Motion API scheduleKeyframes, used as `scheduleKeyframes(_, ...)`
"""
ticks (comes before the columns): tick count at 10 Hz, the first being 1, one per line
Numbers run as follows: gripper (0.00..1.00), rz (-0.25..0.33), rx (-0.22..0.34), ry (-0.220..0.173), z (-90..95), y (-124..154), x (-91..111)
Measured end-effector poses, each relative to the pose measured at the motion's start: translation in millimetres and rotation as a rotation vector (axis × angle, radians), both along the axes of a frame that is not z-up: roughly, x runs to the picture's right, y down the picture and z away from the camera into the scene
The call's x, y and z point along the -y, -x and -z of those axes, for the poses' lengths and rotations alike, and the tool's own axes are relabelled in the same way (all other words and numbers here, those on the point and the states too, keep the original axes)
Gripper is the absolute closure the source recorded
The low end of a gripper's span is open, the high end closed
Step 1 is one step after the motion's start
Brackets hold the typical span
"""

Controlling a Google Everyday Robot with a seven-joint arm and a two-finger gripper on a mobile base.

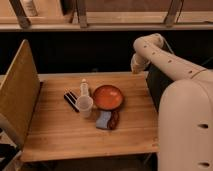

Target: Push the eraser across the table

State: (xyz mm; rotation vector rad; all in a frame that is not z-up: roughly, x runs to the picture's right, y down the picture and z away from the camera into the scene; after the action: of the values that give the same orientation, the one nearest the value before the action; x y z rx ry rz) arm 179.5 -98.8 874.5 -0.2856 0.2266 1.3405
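The eraser (pixel 71 100) is a small flat black block with pale stripes. It lies on the light wooden table (pixel 60 135) left of centre, just left of a translucent cup (pixel 84 106). My gripper (pixel 135 66) hangs at the end of the white arm (pixel 160 52), above the table's far right edge. It is well away from the eraser, to its right and behind it, and touches nothing that I can see.
A small bottle (pixel 84 88) stands behind the cup. An orange bowl (pixel 107 96) sits at the centre, with a blue-and-brown pad (pixel 106 120) in front of it. An upright wooden panel (pixel 20 90) borders the left side. My white body (pixel 185 125) fills the right.
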Motion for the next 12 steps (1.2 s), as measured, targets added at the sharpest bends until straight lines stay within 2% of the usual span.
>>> scheduleKeyframes(1,1.00,0.068,0.005,-0.007,-1.0,10.7,-5.0)
scheduleKeyframes(2,1.00,0.159,0.017,-0.011,-2.3,27.8,-15.9)
scheduleKeyframes(3,1.00,0.274,0.039,-0.012,-2.3,52.5,-34.3)
scheduleKeyframes(4,1.00,0.341,0.054,-0.011,-1.4,69.1,-45.5)
scheduleKeyframes(5,1.00,0.381,0.063,-0.009,-0.3,80.4,-52.0)
scheduleKeyframes(7,1.00,0.467,0.088,0.000,2.3,120.0,-64.1)
scheduleKeyframes(9,1.00,0.493,0.087,0.012,3.2,157.6,-58.4)
scheduleKeyframes(10,1.00,0.468,0.070,0.035,1.0,172.7,-53.6)
scheduleKeyframes(12,1.00,0.362,0.015,0.098,-8.6,186.8,-46.1)
